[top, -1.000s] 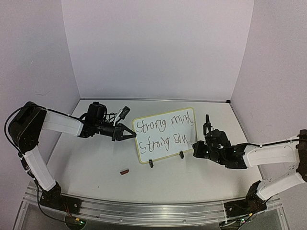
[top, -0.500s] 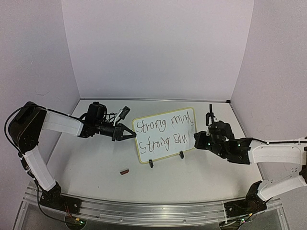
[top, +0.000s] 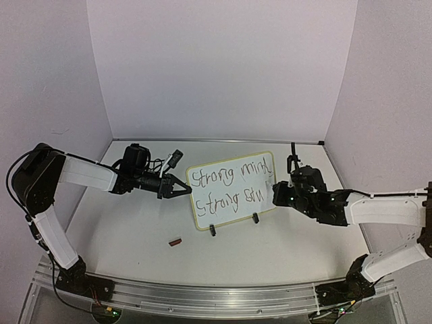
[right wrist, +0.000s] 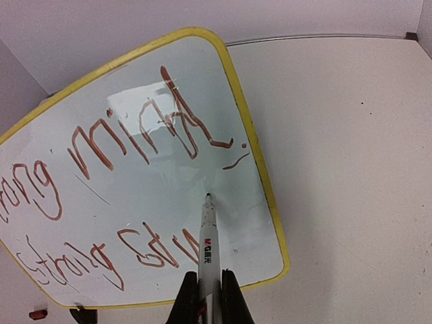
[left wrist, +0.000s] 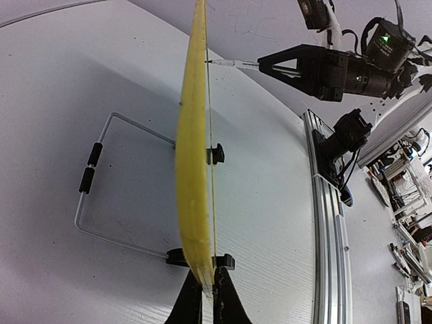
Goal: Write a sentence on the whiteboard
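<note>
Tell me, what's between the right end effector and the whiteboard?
A marker, gripped by the right end effector, bridges it, tip against the whiteboard; the right wrist view shows this.

Board [top: 229,190]: white face, pale-yellow frame, plain yellow edge-on in the left wrist view. Sentence [right wrist: 101,145]: dark from above, reddish-brown in the right wrist view. Marker [right wrist: 208,251]: white barrel, small red-and-black logo, dark tip. Cap [top: 176,241]: dark red. Stand [left wrist: 86,180]: silver wire, black sleeves and clips. Left gripper [top: 189,191] and right gripper [right wrist: 209,307]: black. Left arm [top: 84,174] and right arm [top: 385,210]: white shells, black joints. Table [top: 128,223]: white. Walls [top: 223,67]: pale lilac. Rail [top: 216,297]: silver.
</note>
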Robot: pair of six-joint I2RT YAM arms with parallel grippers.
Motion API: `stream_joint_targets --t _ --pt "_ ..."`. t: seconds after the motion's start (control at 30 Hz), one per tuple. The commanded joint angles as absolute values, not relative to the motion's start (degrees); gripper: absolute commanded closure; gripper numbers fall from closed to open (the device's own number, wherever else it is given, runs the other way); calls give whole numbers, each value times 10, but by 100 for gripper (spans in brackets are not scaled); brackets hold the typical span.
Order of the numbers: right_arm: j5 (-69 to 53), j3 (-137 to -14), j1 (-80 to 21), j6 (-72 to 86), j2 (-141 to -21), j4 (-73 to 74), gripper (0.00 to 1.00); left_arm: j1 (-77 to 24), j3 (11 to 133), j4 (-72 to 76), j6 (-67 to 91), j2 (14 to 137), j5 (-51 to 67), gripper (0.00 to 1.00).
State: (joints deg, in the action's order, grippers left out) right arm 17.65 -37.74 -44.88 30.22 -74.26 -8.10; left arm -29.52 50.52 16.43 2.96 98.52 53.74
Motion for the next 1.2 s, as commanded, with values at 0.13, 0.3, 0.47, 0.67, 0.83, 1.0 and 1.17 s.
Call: stream_joint_targets --t 0.13,0.3,0.47,0.67,0.83,1.0,1.17 --pt "164 -378 -445 310 -762 -90 100 -301 500 141 4 984 523 100" --pt "155 -355 -446 333 -757 -92 100 -301 500 141 4 983 523 100" --pt "145 -323 -446 361 -743 -93 100 -301 500 141 5 984 523 100" --pt "136 -297 -446 384 -728 -90 100 -301 501 142 5 985 523 100" --pt "135 -286 -449 396 -705 -81 100 -301 501 142 5 985 522 100" --pt "149 -281 -451 398 -664 -65 100 -301 500 142 5 986 522 100" --pt "167 -292 -451 389 -668 -48 100 -301 500 141 5 986 523 100"
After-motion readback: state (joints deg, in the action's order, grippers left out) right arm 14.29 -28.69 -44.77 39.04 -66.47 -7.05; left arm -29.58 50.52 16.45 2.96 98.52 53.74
